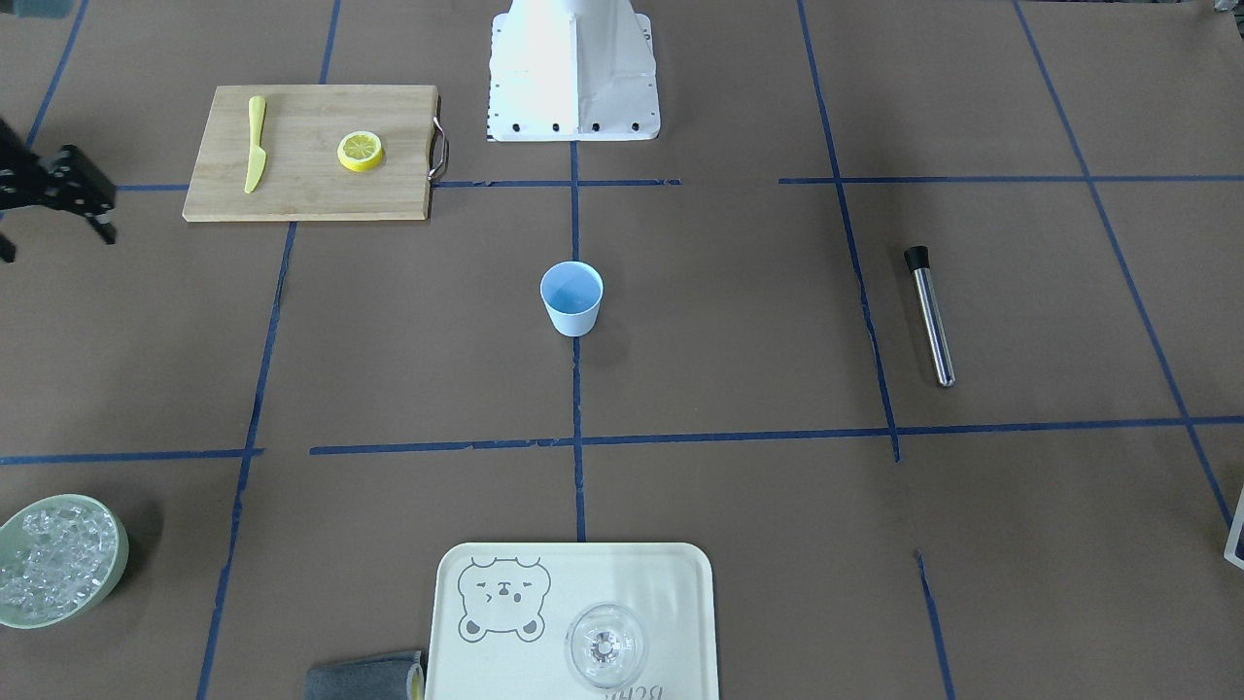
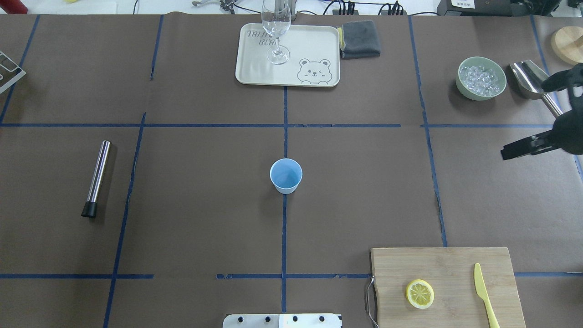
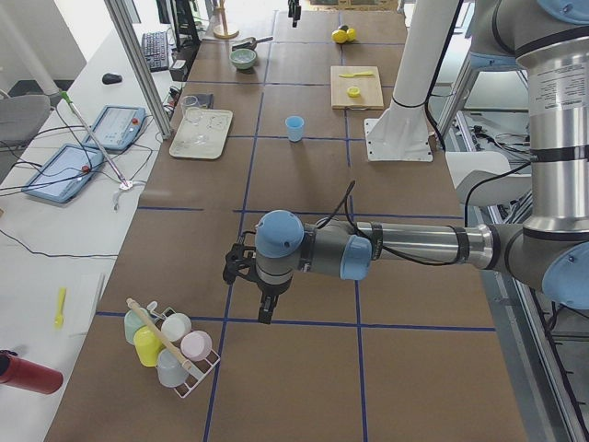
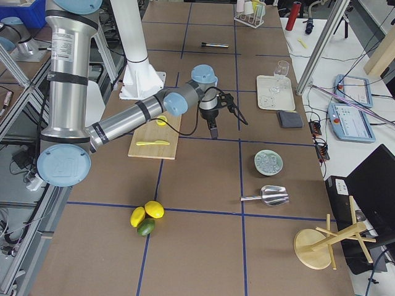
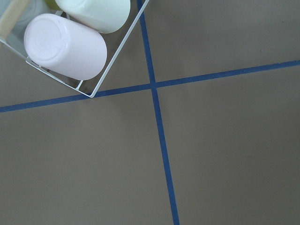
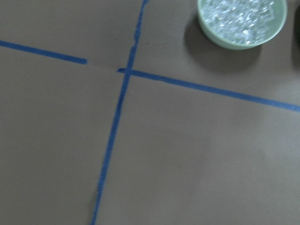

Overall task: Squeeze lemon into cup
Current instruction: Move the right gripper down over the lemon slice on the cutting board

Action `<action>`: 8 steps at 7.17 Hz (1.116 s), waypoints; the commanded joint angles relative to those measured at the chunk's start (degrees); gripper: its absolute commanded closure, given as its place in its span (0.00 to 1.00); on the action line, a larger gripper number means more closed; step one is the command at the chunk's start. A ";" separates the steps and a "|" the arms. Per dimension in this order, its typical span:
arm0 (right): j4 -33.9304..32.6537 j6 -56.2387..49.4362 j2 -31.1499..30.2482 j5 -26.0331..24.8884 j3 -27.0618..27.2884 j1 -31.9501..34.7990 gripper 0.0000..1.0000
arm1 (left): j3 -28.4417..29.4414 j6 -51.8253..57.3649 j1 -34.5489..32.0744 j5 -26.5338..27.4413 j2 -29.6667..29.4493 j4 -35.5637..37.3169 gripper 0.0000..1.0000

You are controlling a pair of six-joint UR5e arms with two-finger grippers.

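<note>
Closest to the robot's base, on its right side, I see the lemon [image 2: 419, 294] lying flat on a wooden cutting board [image 2: 446, 264], with a yellow plastic knife [image 2: 483, 291] beside it; nothing is touching the slice. Further out, the cup [image 2: 286, 175] stands upright at the middle of the worktop [image 2: 205, 205] on a blue tape line, well apart from the lemon. A metal tube with a black cap [image 2: 96, 177] lies off to the robot's left.

The right gripper [image 4: 212, 126] hangs over the worktop's right side, between the board and the green bowl of ice [image 2: 482, 78], its fingers spread with nothing between them. At the far edge sit a tray [image 2: 255, 73] carrying a clear glass [image 2: 276, 32], and a grey cloth [image 2: 360, 38].

The left gripper [image 3: 253, 290] hovers by a wire rack of cups [image 3: 170, 354]. Only the side camera shows it, its fingers spread open.
</note>
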 commanded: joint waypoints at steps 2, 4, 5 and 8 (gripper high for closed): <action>0.00 29.01 0.66 -18.18 7.47 -26.05 0.00 | 0.12 0.00 0.00 0.00 0.24 -1.89 0.00; 0.09 39.24 0.66 -28.94 7.39 -38.91 0.00 | 0.04 0.00 0.00 0.00 0.24 -1.89 0.00; 0.09 42.24 0.66 -31.94 7.22 -43.23 0.00 | 0.03 0.00 0.00 0.00 0.24 -1.89 0.00; 2.70 47.62 0.58 -37.49 3.55 -51.08 0.00 | 0.03 0.00 0.00 0.00 0.24 -1.97 0.00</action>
